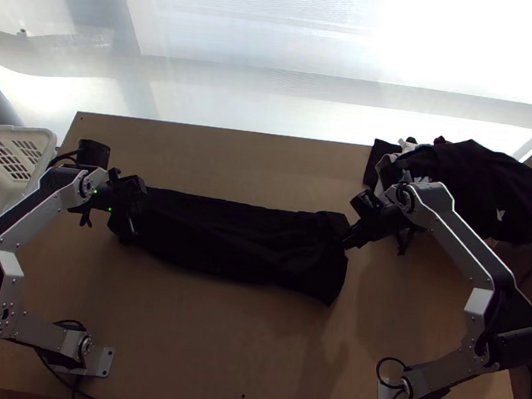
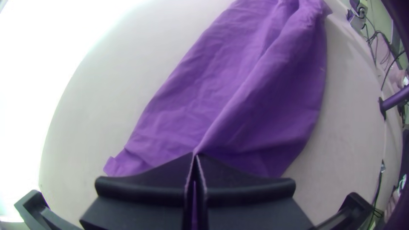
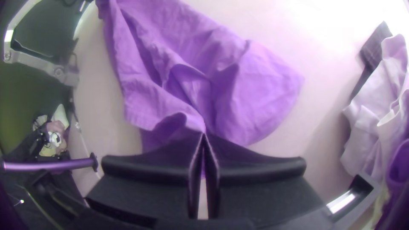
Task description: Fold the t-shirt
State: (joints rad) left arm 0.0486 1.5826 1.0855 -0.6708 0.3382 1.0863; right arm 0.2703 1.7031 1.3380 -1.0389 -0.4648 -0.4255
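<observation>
The black t-shirt (image 1: 241,247) is laid lengthwise on the counter (image 1: 249,344), its ends clamped by the left hand (image 2: 196,154) and right hand (image 3: 204,134); by uneven pulling, rumpled layers could be skewed or a shallow pinch lost.

Free tabletop (image 1: 227,334) nearside of the t-shirt (image 1: 238,239); clothes pile (image 1: 487,182), far-right obstacle
</observation>
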